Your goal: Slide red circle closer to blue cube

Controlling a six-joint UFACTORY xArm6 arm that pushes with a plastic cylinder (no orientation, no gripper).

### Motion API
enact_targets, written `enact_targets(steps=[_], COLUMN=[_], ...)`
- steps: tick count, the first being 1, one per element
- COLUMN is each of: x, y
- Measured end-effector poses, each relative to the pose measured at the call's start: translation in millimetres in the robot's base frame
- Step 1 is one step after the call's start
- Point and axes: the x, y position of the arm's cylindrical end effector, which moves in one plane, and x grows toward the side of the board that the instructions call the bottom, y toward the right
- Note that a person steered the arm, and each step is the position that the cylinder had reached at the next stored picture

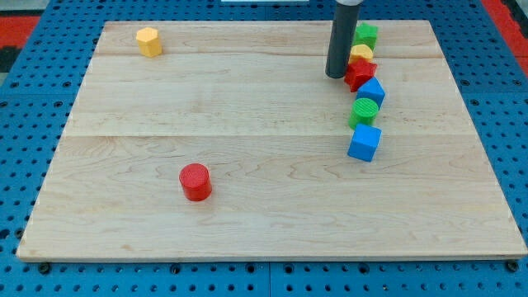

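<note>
The red circle (195, 181) lies on the wooden board (247, 107) at the lower left of centre. The blue cube (365, 143) sits far to its right, at the bottom end of a column of blocks. My tip (335, 76) rests on the board near the view's top right, just left of the red star (360, 74), far from the red circle.
The column at the right holds, from the top, a green block (365, 35), a yellow block (360, 54), the red star, a second blue block (371, 91) and a green cylinder (364, 110). A yellow hexagon (148, 41) sits at the top left.
</note>
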Motion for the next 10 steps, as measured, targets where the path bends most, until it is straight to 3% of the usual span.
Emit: enact_targets(steps=[2, 3, 5, 6, 7, 8, 9, 10], x=[-6.2, -5.8, 23.7, 159.9, 197.9, 198.3, 245.9, 232.0], y=[26.4, 3.5, -235.0, -241.5, -219.9, -256.4, -292.8, -218.5])
